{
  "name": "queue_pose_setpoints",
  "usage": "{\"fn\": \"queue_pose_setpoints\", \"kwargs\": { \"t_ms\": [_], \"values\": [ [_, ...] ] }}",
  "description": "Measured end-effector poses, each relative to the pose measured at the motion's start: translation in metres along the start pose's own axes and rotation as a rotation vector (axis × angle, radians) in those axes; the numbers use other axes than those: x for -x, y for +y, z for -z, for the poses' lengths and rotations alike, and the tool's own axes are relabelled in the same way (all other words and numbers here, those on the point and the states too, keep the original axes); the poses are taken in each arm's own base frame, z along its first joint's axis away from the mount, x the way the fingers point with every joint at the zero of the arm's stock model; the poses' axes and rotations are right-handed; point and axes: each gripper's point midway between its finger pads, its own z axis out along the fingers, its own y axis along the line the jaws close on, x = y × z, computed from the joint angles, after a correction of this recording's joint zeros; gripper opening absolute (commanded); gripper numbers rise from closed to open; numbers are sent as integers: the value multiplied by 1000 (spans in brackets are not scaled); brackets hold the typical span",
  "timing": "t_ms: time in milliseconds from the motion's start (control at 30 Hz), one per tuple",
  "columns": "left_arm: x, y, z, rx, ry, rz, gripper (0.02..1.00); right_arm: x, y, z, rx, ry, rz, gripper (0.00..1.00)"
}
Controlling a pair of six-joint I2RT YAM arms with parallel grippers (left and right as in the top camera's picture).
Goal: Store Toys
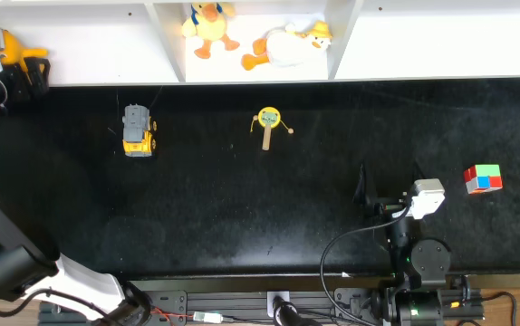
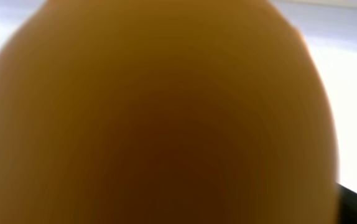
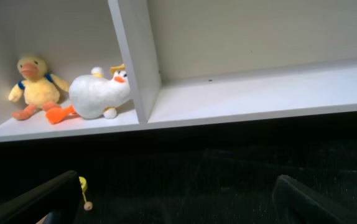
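we're seeing smooth rounded yellow toy (image 2: 153, 124) at left end effector (image 1: 30, 65), grip untellable | right end effector (image 3: 175, 205) fingers apart

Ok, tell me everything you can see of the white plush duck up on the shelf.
The white plush duck looks soft and rounded: white body, orange beak and feet, a yellow cap on its head. It lies on its side on the floor of a compartment of the white shelf, head by the divider, feet towards the yellow plush duck sitting beside it. Whether the two touch is unclear. Nothing grips it.
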Motion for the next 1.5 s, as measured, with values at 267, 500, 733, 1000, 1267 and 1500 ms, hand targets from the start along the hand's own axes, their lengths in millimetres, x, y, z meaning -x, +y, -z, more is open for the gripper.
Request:
{"fn": "queue_pose_setpoints", "kwargs": {
  "t_ms": [267,500,733,1000,1267,1500],
  "values": [
    [4,2,34,23,-3,19,996,0,0,0,0,0,0,993],
    [-31,1,66,58,11,56,998,0,0,0,-1,1,0,996],
    [-71,-45,100,50,-7,21,998,0,0,0,-1,1,0,996],
    [-131,-116,104,-26,59,-21,998,0,0,0,0,1,0,996],
    [-162,-157,92,-110,119,-54,998,0,0,0,0,0,0,996],
    [-151,-182,71,-171,86,-98,998,0,0,0,0,0,0,996]
  ]
}}
